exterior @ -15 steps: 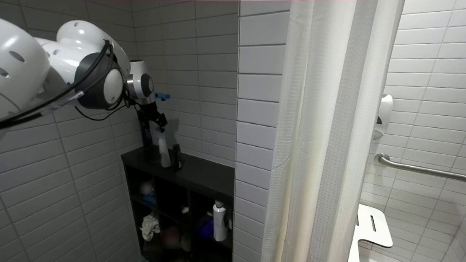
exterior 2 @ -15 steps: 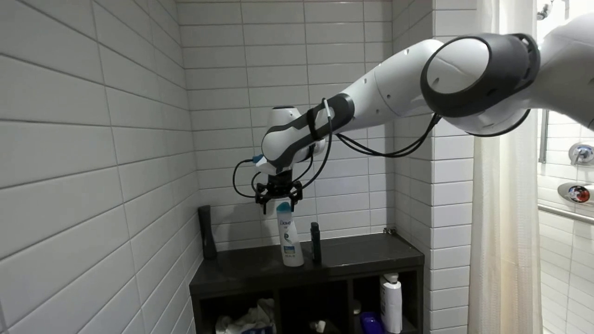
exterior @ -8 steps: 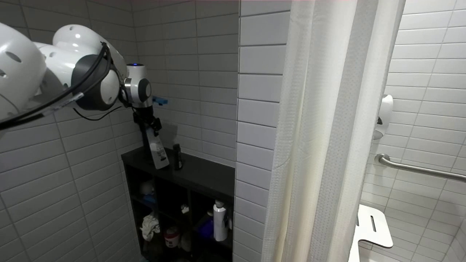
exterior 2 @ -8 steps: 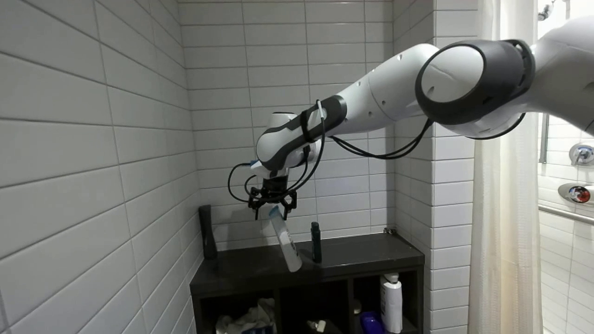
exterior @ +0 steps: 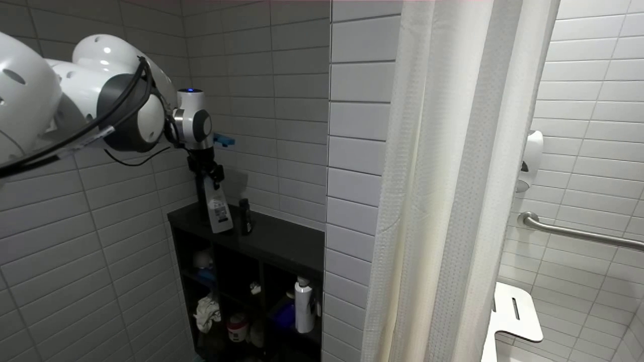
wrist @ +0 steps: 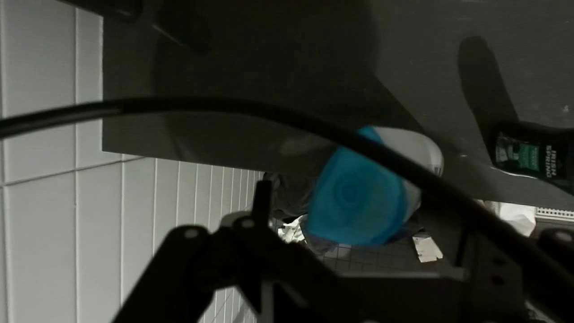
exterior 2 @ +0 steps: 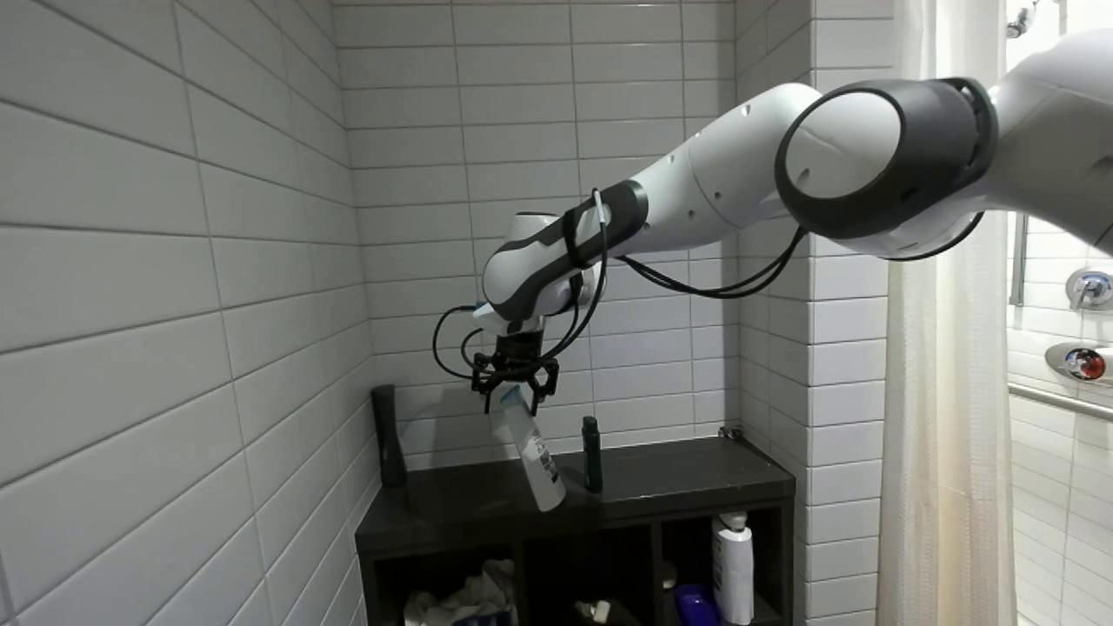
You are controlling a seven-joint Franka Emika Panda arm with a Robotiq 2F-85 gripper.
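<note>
Gripper (exterior 2: 511, 408) hangs, jaws apart, at the blue cap (wrist: 354, 202) of that left-leaning white toiletry bottle (exterior 2: 533, 452): grasping stage, seemingly, calling for closing

Cabinet top (exterior 2: 687, 467): black, below jaws
White bottle (exterior 2: 533, 454): tilted, upper end between jaws
Irish Spring bottle (wrist: 536, 154): standing, one side of jaws
Dark waisted object (exterior 2: 389, 437): standing, opposite side

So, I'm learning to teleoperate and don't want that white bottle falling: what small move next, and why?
Probably close the gripper slowly on the blue cap: the jaws stand open, the cap shows between the fingers in an exterior view, and the white bottle leans well off upright, so a gentle squeeze might steady it.
</note>
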